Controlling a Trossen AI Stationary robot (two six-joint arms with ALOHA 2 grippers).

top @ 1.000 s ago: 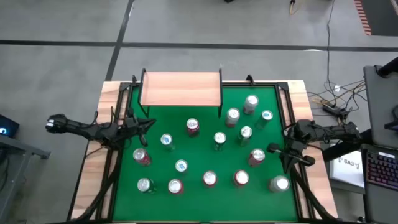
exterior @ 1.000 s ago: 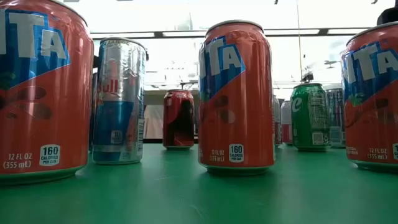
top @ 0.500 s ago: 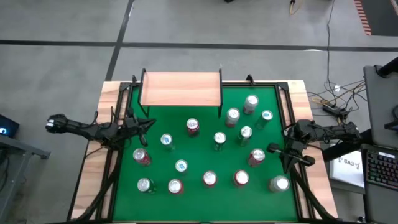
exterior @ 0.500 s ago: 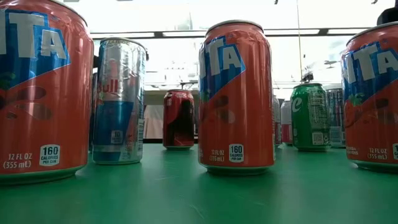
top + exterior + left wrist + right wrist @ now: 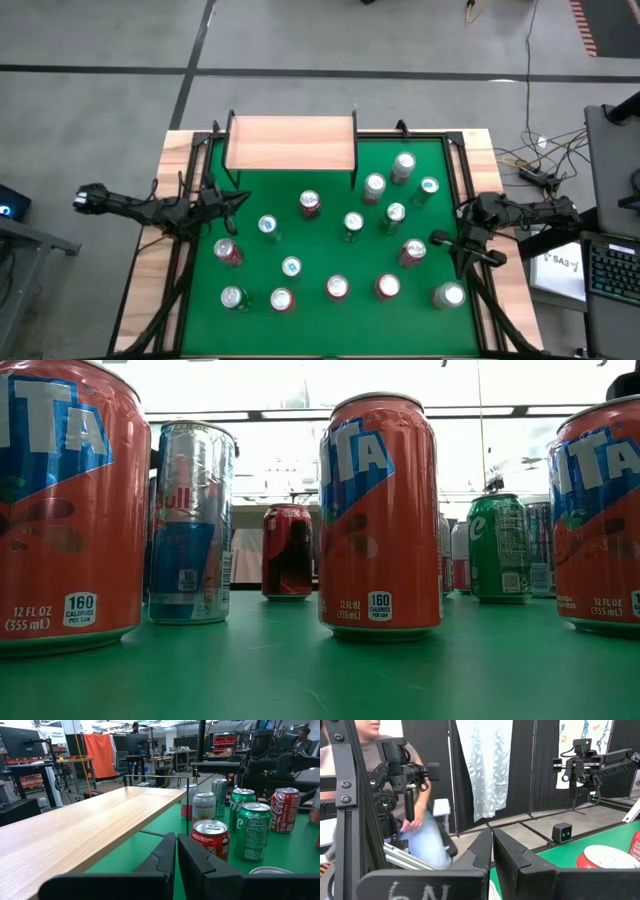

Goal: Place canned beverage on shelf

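- The green counter (image 5: 330, 185) sits in a pale wood frame on a grey concrete floor (image 5: 300, 50), with cables (image 5: 530, 160) and a keyboard (image 5: 612, 268) off to its right
- The shelf (image 5: 291, 142), a light-wood board on thin black legs, stands at the counter's far edge, toward the left; nothing rests on it
- About fifteen canned beverages stand upright across the counter, none on the shelf: a red can (image 5: 228, 252) near the left side, a red cola can (image 5: 310, 203) just in front of the shelf, a silver can (image 5: 403, 166) toward the far right
- From counter height, orange soda cans fill the near field, one in the middle (image 5: 379, 515), with a slim blue-and-silver can (image 5: 192, 523) to its left and a green can (image 5: 498, 547) to its right
- Beyond the counter the right wrist view shows black curtain panels (image 5: 520, 765) and a person (image 5: 415, 820) seated by another robot rig
- The left gripper (image 5: 236, 199) is held level well above the counter's left edge, pointing inward, its fingers (image 5: 162, 857) pressed together on nothing
- The right gripper (image 5: 439, 238) is held level at the right edge, pointing toward the near edge, fingers (image 5: 507, 851) likewise pressed together and empty
- Compared with a second ago, both arms and every can are in the same places
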